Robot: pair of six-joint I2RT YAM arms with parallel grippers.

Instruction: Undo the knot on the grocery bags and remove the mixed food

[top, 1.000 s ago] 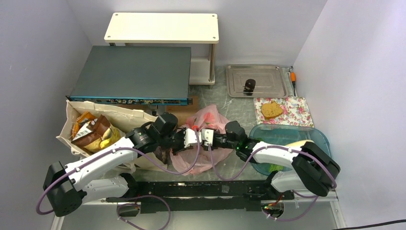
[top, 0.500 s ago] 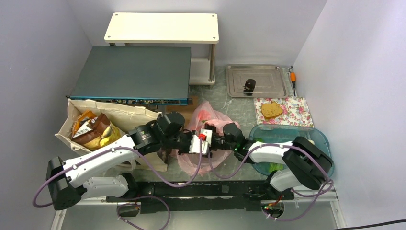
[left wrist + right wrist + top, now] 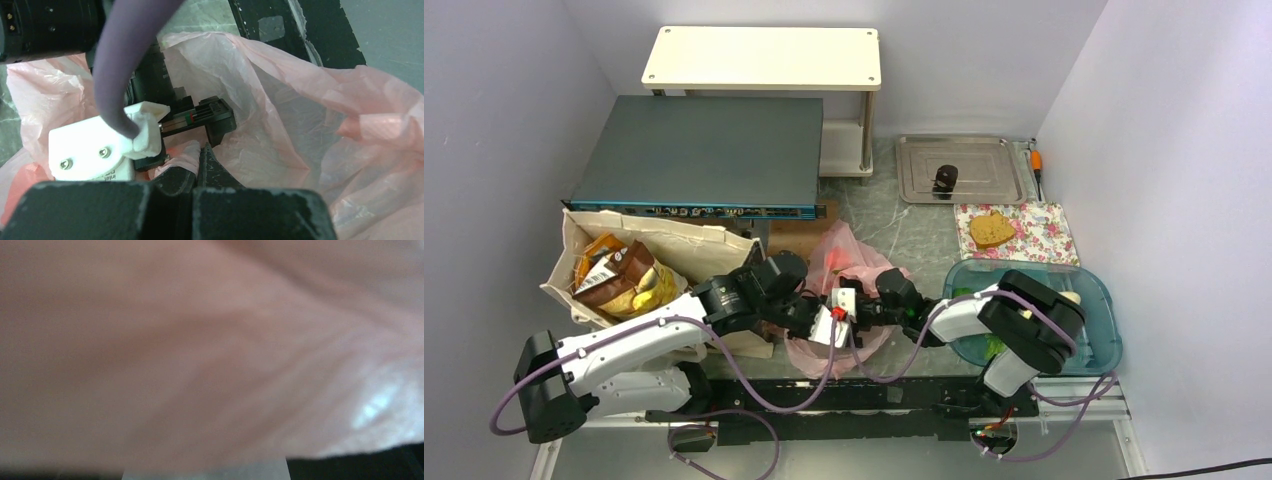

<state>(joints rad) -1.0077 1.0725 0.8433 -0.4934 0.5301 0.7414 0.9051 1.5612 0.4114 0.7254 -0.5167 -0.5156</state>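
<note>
Blurred pink film fills the right wrist view and hides that gripper's fingers, and the knot cannot be made out from any camera. Both arms reach low and inward from either side, wrists nearly meeting over the pink plastic bag, which lies crumpled on the table between the canvas tote and the blue tub. The left gripper points into the bag's folds, its dark fingers drawn together on a pleat of pink film. The right gripper sits just opposite, half buried in plastic; its jaws are wide apart. A red round shape shows through the bag, and chip bags stand in the tote.
</note>
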